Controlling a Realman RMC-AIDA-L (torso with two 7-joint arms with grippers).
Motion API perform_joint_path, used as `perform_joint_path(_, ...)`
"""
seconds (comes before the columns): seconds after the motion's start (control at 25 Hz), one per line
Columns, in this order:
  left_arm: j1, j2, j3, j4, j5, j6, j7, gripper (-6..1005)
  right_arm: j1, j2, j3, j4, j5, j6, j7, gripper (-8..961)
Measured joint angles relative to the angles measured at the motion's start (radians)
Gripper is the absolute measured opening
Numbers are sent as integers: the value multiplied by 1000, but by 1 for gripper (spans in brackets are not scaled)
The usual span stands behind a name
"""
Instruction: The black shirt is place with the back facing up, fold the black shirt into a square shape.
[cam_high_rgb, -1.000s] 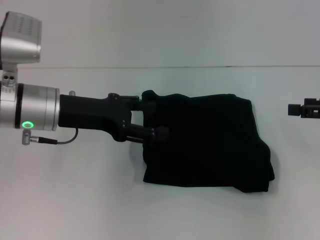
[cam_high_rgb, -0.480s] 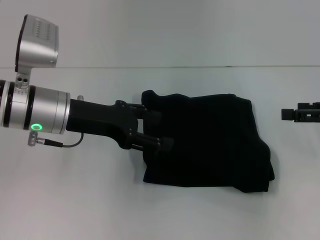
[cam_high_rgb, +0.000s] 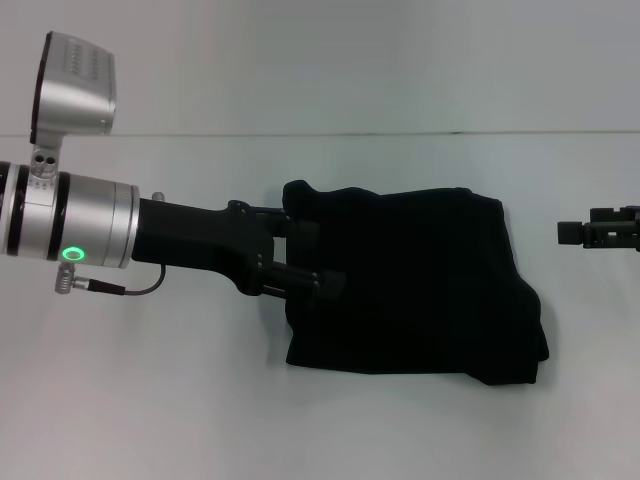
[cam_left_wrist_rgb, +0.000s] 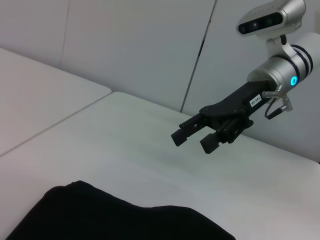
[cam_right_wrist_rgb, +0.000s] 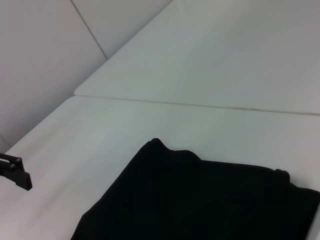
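Note:
The black shirt (cam_high_rgb: 420, 290) lies folded into a rough rectangle in the middle of the white table (cam_high_rgb: 150, 400), with no lettering showing. My left gripper (cam_high_rgb: 315, 257) is at the shirt's left edge, its two fingers spread apart over the fabric edge. My right gripper (cam_high_rgb: 565, 232) hovers off the shirt's right side, apart from it. In the left wrist view it is open and empty above the table (cam_left_wrist_rgb: 191, 142), with the shirt (cam_left_wrist_rgb: 115, 215) in the foreground. The right wrist view shows the shirt (cam_right_wrist_rgb: 200, 195) lying flat.
The white table runs to a seam at the back (cam_high_rgb: 400, 133), with another white table section behind it. A small black gripper part (cam_right_wrist_rgb: 15, 172) shows at the edge of the right wrist view.
My left arm has moved a little to the right above the shirt's left edge. My right gripper has come slightly left into view. The shirt has not moved.

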Motion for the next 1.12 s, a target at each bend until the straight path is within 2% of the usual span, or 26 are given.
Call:
perform_joint_path(0.76, -1, -2, -3, -2, 23, -25, -36, 873, 11, 0, -2, 14, 1, 11, 0, 918)
perform_joint_path(1.12, 2, -3, -8, -2, 23, -24, -36, 874, 11, -8, 0, 37, 0, 12, 1, 917)
